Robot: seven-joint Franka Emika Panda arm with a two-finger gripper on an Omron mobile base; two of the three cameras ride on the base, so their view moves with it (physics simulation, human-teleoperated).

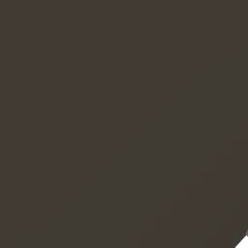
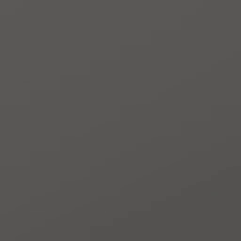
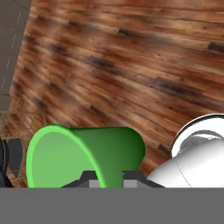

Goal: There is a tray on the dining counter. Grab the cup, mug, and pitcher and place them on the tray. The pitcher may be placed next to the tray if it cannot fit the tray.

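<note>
In the hand view, the gripper (image 3: 106, 178) sits at 6 o'clock, its jaws drawn narrow on the wall of the cup (image 3: 83, 155): one finger tip inside the rim, the other outside. The cup is carried lying on its side relative to the camera, its open mouth facing 9 o'clock. Beyond it, from about 10 to 3 o'clock, runs a wood plank floor (image 3: 127, 65), so the cup is in the air, well above the ground and not over any counter. The tray, mug and pitcher cannot be placed from here.

The step in hand, as I judge it, is carrying the cup to the tray. A pinch on a thin tapered wall is a weak hold, so swing slowly and avoid sharp wrist rolls that could let it pivot or slip. Keep the cup base-down before lowering, descend until it meets the tray's floor inside the rim, then release.
</note>
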